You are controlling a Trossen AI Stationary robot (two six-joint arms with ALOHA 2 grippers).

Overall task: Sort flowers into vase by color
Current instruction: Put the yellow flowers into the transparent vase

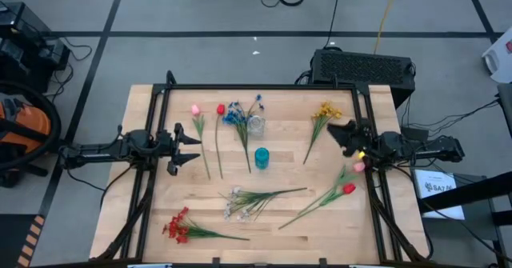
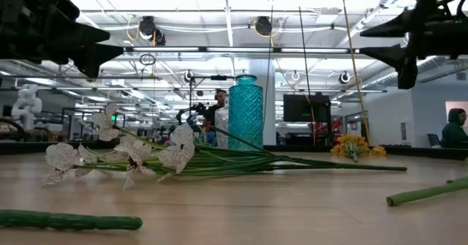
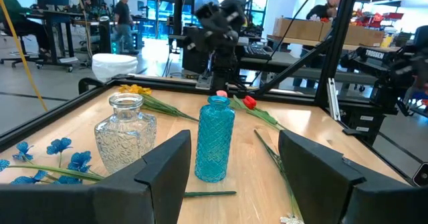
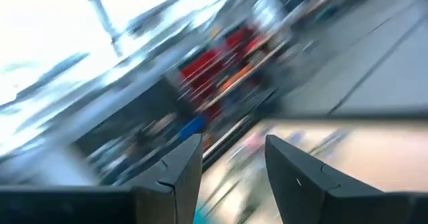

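While both vases stand empty near the table's centre, nothing is sorted yet: every flower lies flat on the wood. Taking the blue vase [image 1: 262,158] as the dial's hub, the clear vase [image 1: 255,126] sits at twelve, blue spray [image 1: 235,116] at eleven, pink tulip [image 1: 195,110] and red tulip [image 1: 221,110] at ten, yellow spray [image 1: 326,110] at two, another tulip pair [image 1: 349,188] at four, white spray [image 1: 237,204] at six, red spray [image 1: 178,226] at seven. Left gripper [image 1: 194,149], at nine, hovers spread and empty; right gripper [image 1: 338,134], at two, likewise parted. Vases look faceted, stems thin and wiry.
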